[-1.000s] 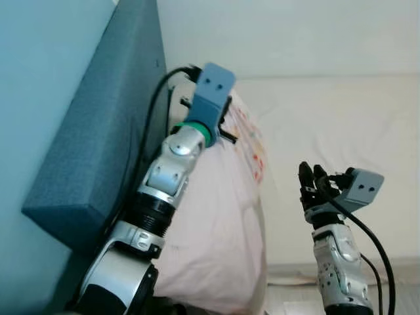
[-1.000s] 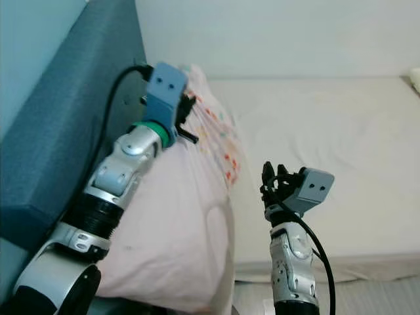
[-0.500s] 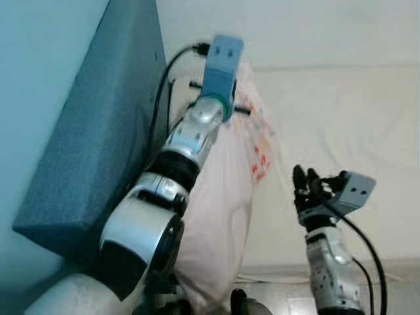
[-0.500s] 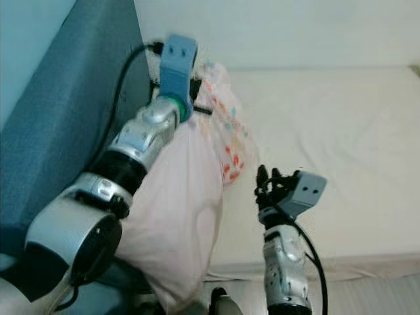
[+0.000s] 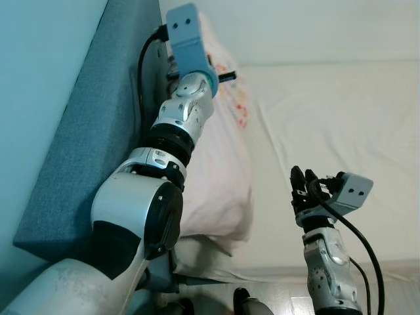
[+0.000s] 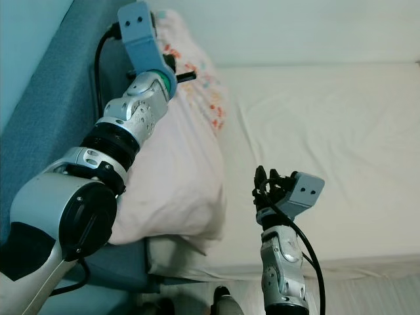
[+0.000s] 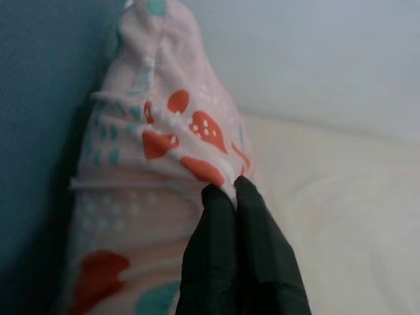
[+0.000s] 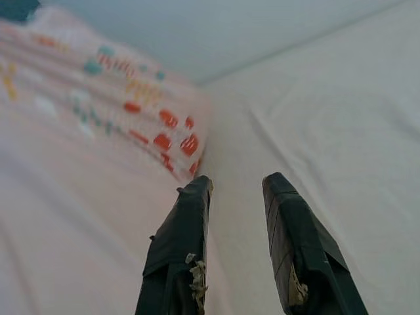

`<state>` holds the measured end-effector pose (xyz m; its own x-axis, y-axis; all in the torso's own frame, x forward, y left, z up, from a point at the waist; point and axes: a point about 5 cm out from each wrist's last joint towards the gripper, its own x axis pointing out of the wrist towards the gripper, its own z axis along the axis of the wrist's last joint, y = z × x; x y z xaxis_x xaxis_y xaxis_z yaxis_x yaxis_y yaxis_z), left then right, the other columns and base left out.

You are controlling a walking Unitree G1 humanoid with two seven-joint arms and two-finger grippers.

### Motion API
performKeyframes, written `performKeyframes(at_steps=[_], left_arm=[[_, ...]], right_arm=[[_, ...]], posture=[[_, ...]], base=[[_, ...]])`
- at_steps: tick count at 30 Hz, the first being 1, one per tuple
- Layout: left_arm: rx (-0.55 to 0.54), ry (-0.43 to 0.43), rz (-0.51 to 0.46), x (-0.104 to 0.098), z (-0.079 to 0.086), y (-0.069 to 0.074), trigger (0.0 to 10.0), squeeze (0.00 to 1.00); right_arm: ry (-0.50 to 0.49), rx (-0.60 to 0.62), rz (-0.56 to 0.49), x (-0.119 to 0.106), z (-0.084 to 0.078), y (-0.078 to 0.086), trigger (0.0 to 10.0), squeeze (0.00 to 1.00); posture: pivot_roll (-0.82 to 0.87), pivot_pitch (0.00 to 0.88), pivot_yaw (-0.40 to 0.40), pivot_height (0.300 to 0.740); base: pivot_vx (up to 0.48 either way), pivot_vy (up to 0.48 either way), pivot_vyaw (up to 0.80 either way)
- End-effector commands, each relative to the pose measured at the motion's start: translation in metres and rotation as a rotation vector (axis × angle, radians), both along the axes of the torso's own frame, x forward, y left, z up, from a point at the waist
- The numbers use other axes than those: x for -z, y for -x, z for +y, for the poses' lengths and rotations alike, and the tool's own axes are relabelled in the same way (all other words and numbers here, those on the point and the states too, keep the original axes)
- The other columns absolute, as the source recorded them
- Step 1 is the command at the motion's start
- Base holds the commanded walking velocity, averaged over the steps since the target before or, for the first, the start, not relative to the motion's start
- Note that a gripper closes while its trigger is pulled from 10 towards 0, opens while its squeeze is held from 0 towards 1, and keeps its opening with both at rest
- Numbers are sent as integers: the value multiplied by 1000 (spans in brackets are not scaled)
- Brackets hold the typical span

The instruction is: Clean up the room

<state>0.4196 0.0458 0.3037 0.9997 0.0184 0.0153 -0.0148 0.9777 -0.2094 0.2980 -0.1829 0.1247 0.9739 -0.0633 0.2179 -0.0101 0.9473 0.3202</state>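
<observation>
One corner of a pink patterned pillow [image 6: 177, 177], leaning against the blue headboard [image 6: 49, 105] at far left, is pinched by the left gripper [image 7: 228, 190], while the right gripper [image 8: 233, 187] is held parted above the white mattress [image 6: 328, 125].

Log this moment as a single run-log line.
left gripper: shut on pillow corner, pillow against blue headboard | right gripper: open, holding nothing, above mattress | step: placing pillow

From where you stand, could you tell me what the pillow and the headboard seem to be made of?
The pillow looks like soft pale pink woven fabric with a printed pattern, matte; it creases where the left gripper pinches it. The headboard looks upholstered in blue-grey cloth with a fine, dull, speckled weave, though what lies beneath is hidden.
</observation>
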Motion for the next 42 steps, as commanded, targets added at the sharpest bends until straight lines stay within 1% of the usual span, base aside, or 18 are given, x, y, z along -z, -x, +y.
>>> performKeyframes(at_steps=[1, 2, 3, 5, 6, 10, 13, 14, 18, 24, 26, 27, 30, 31, 32, 34, 38, 42], left_arm=[[-21, -159, -59, 7, 5, -1, 10000, 0], [5, -257, -58, 18, 3, 0, 10000, 0], [5, -257, -58, 18, 3, 0, 10000, 0], [135, -559, 13, 59, -7, 4, 10000, 0], [175, -650, 34, 73, -9, 7, 10000, 0], [227, -759, 70, 101, -11, 13, 10000, 0], [235, -778, 36, 102, -13, 14, 10000, 0], [229, -751, 6, 98, -13, 14, 10000, 1000], [185, -711, -58, 88, -12, 12, 10000, 1000], [15, -546, -361, 39, 1, 12, 10000, 1000], [4, -524, -400, 33, 3, 13, 10000, 1000], [9, -488, -425, 28, 5, 14, 10000, 0], [35, -446, -448, 25, 7, 16, 10000, 0], [204, -386, -484, 32, 9, 29, 10000, 0], [268, -385, -494, 37, 10, 36, 10000, 0], [268, -385, -494, 37, 10, 36, 10000, 0], [522, -455, -355, 114, 31, 96, 10000, 0], [534, -475, -350, 122, 36, 105, 10000, 0]], right_arm=[[2, 2, 36, 10, 1, 4, 10000, 0], [2, 3, 37, 11, 1, 5, 10000, 0], [2, 3, 37, 11, 1, 5, 10000, 0], [4, 11, 51, 14, -2, 9, 10000, 0], [5, 12, 56, 16, -3, 9, 10000, 0], [8, 15, 55, 14, -4, 9, 10000, 0], [9, 15, 52, 13, -4, 8, 10000, 0], [9, 12, 51, 12, -3, 7, 10000, 0], [10, 7, 50, 12, -3, 7, 10000, 0], [9, 0, 48, 12, -2, 6, 10000, 0], [9, -2, 48, 12, -1, 6, 10000, 0], [9, -3, 47, 12, -1, 6, 10000, 0], [8, -5, 47, 12, -1, 6, 10000, 0], [6, -6, 48, 13, 0, 7, 10000, 0], [6, -6, 49, 13, 0, 7, 10000, 0], [6, -6, 49, 13, 0, 7, 10000, 0], [60, -7, 60, 19, 1, 12, 10000, 0], [65, -8, 63, 20, 2, 13, 10000, 0]], posture=[[-78, 156, 124, 739], [-83, 162, 124, 739], [-83, 162, 124, 739], [-78, 163, 120, 739], [-78, 163, 120, 739], [-82, 169, 114, 739], [-82, 169, 114, 739], [-80, 170, 109, 739], [-80, 170, 109, 739], [-71, 164, 105, 739], [-71, 164, 105, 739], [-71, 164, 105, 739], [-65, 159, 108, 739], [-57, 157, 112, 739], [-46, 157, 115, 739], [-46, 157, 115, 739], [-30, 156, 104, 739], [-30, 155, 96, 739]], base=[[0, 0, 0], [0, 0, 0], [0, 0, 0], [0, 0, 0], [0, 0, 0], [0, 0, 0], [0, 0, 0], [0, 0, 0], [0, 0, 0], [0, 0, 0], [0, 0, 0], [0, 0, 0], [0, 0, 0], [0, 0, 0], [0, 0, 0], [0, 0, 0], [0, 0, 0], [0, 0, 0]])
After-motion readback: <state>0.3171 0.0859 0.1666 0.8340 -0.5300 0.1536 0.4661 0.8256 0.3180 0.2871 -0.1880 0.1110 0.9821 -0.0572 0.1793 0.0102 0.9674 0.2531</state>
